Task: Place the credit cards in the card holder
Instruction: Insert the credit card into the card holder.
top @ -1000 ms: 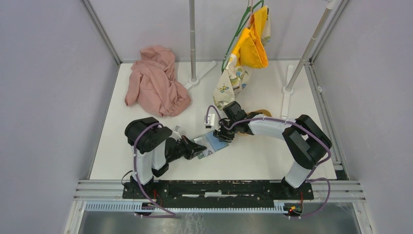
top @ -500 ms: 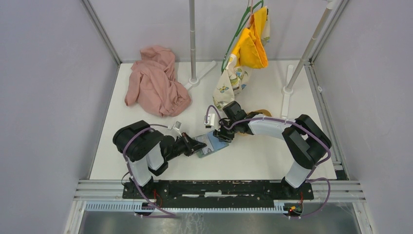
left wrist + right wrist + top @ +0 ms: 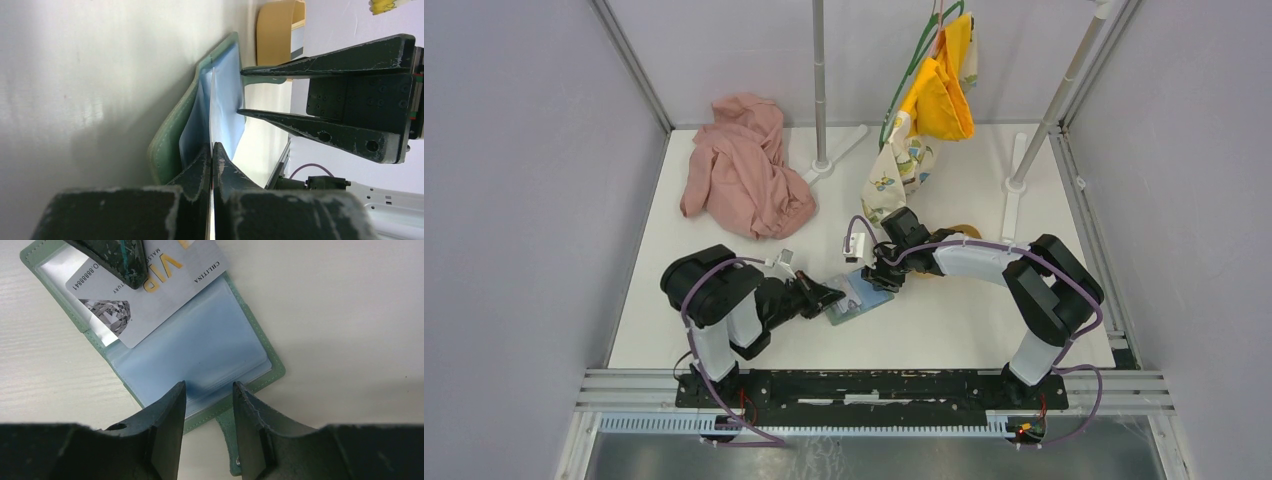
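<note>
The sage-green card holder (image 3: pixel 864 300) lies open on the white table, its pale blue clear sleeves (image 3: pixel 200 355) facing up. My left gripper (image 3: pixel 829 294) is shut on a grey credit card (image 3: pixel 150 295) printed with "VIP" and a diamond; the card lies slanted over the holder's left half. In the left wrist view the card (image 3: pixel 212 100) shows edge-on between the pressed fingers, beside the holder (image 3: pixel 170 135). My right gripper (image 3: pixel 209 390) is open, its tips over the right end of the sleeves with nothing between them. A green strap tab (image 3: pixel 227 440) sticks out below.
A crumpled pink cloth (image 3: pixel 744 170) lies at the back left. A stand pole (image 3: pixel 821 90) rises at the back, with yellow garments (image 3: pixel 939 90) hanging to its right. A light-wood tray (image 3: pixel 274 30) sits behind the right arm.
My left arm's elbow has swung left, and its gripper with the card has shifted slightly away from the near edge. The right arm and the holder have stayed put.
</note>
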